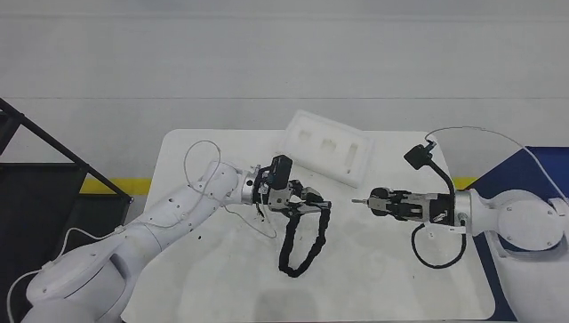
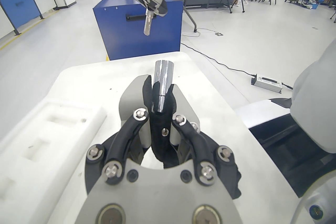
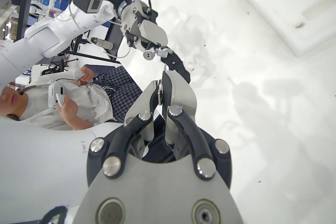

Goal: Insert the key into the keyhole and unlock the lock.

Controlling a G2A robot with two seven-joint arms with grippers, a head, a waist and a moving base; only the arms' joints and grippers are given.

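Two arms face each other above the white desk (image 1: 382,270). At its far side lies a white foam tray (image 1: 327,148) with rectangular recesses. The left end effector (image 2: 160,86) is pressed together on the lock (image 2: 163,76). It grips the chrome cylinder near its black sleeve, so the bright end juts out past the fingertips toward the other arm. From the cylinder the lock's black cable (image 1: 302,245) hangs in a loop down toward the desk; whether its low end touches the surface cannot be told. The right end effector (image 3: 162,81) is pinching the key (image 2: 147,22) by its head, with the blade pointing at the lock. Key and lock are both held in the air, near each other but apart. A clear gap lies between the blade tip and the keyhole (image 3: 148,54), whose round face shows in the right wrist view.
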